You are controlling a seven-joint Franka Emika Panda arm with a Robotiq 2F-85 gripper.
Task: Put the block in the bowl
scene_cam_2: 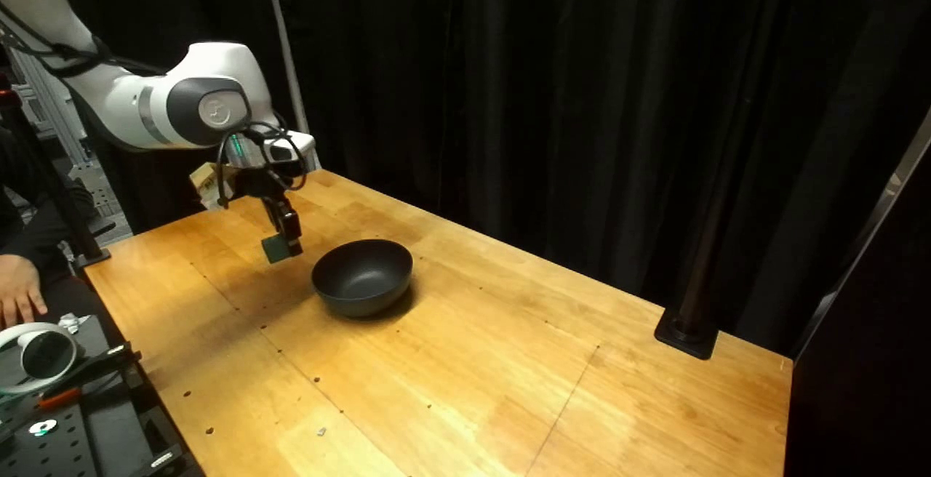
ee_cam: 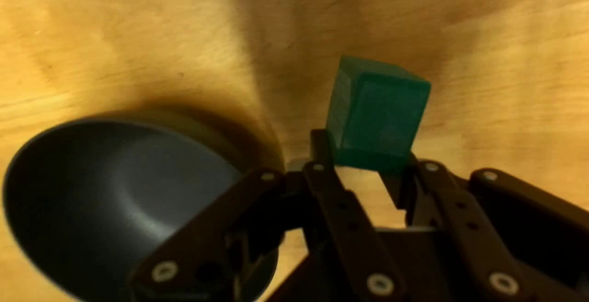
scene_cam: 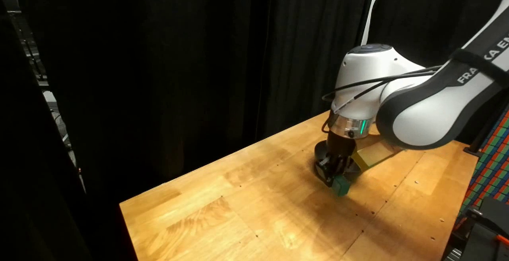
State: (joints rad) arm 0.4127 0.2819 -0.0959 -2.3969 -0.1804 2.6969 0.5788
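Black curtains (scene_cam_2: 545,121) hung behind the wooden bench (scene_cam_2: 480,361). The fingers (ee_cam: 320,148) were closed on the green block (ee_cam: 381,115), parted only by its width, and held it seemingly raised, beside the empty black bowl (scene_cam_2: 364,278). Lifting looked done; carrying over the rim and release remained.

There is one block (ee_cam: 384,115), one bowl (scene_cam_2: 364,277), one gripper (ee_cam: 363,157) with two fingers (ee_cam: 320,148), one arm (scene_cam_2: 193,102), one table (scene_cam_2: 465,361), one person (scene_cam_2: 20,286) and two black posts (scene_cam_2: 687,331).

A robot gripper (scene_cam: 336,177) clasps a green block (scene_cam: 340,186) over a wooden table (scene_cam: 222,223), a black bowl (scene_cam: 319,149) partly hidden behind.
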